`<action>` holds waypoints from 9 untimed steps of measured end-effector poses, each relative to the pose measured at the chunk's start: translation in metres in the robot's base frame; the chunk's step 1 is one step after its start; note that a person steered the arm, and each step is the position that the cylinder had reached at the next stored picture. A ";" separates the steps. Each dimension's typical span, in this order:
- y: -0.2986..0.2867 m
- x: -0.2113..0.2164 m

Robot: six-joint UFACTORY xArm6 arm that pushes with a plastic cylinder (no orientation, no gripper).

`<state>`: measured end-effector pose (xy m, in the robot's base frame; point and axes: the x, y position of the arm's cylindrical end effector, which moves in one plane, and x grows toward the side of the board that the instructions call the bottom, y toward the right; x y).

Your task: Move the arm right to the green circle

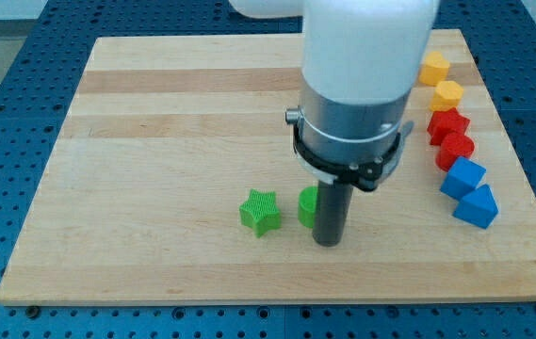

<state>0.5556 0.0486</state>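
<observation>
Dark rod's tip (329, 242) beside ribbed green circle (307, 207)

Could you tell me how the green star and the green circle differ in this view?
The green star shows in full, while the green circle is partly hidden behind my tip. The green star has pointed arms; the green circle has a rounded outline. The green star stands apart from my tip, to the view's left; the green circle sits right beside it. Both are green and lie on the wooden board.
</observation>
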 end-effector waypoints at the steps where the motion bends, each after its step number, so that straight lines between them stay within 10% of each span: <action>1: -0.002 0.000; 3: 0.074 0.022; 9: 0.045 -0.033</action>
<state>0.5230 0.0937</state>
